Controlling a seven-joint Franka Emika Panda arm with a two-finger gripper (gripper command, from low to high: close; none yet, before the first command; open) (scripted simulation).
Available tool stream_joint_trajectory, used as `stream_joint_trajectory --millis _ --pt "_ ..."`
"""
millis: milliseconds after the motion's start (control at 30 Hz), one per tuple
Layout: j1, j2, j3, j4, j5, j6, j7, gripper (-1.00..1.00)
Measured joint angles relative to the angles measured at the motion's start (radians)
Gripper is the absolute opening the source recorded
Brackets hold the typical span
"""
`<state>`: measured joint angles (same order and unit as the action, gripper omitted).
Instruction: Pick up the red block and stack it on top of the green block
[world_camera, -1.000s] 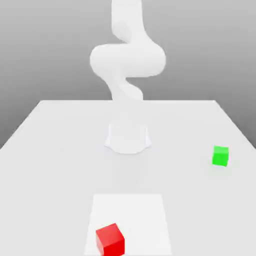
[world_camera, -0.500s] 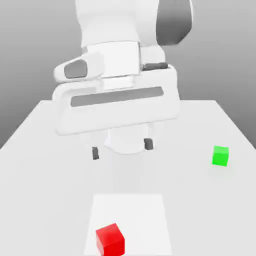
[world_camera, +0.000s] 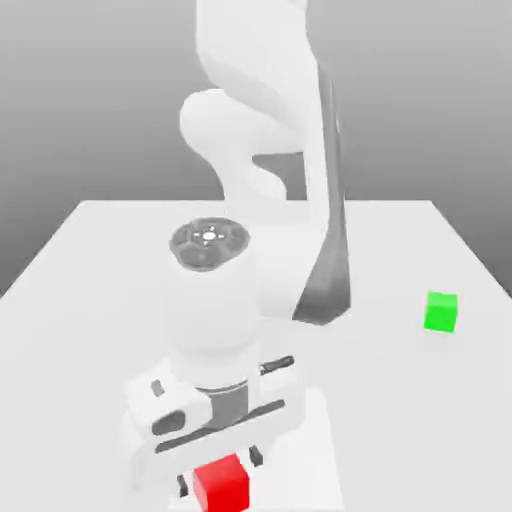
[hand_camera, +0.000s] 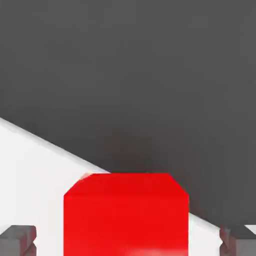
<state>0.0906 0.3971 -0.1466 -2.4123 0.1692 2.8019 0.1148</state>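
The red block sits near the table's front edge on a paler square patch. My gripper has come down over it, with one dark fingertip on each side of the cube. In the hand view the red block lies between the two fingertips, and a strip of table shows between each fingertip and the cube's sides, so the jaws stand open around it. The green block rests alone on the table at the exterior view's right, well apart from the gripper.
The white table stretches wide around both cubes. The arm's base and bent links rise at the back middle of the table. The paler square patch lies under the hand.
The hand has dropped from above the table's middle down to the front edge and now straddles the red block. Both cubes lie where they were.
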Motion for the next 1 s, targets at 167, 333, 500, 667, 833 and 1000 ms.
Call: stream_joint_trajectory --millis 167,333,500,667,833,1000 --pt "-0.003 0.003 0.003 0.000 0.000 0.002 0.000 -1.00" --pt "0.029 -0.151 -0.024 -0.031 -0.066 -0.120 0.045 -1.00" --pt "0.146 -0.254 0.127 -0.128 -0.049 -0.133 -0.023 -1.00" --pt "0.420 -0.379 0.306 -0.248 -0.007 -0.137 -0.128 -1.00" --pt "0.658 -0.513 0.401 -0.370 0.011 -0.139 -0.216 -1.00" --pt "0.795 -0.572 0.523 -0.460 -0.011 -0.099 -0.255 -1.00"
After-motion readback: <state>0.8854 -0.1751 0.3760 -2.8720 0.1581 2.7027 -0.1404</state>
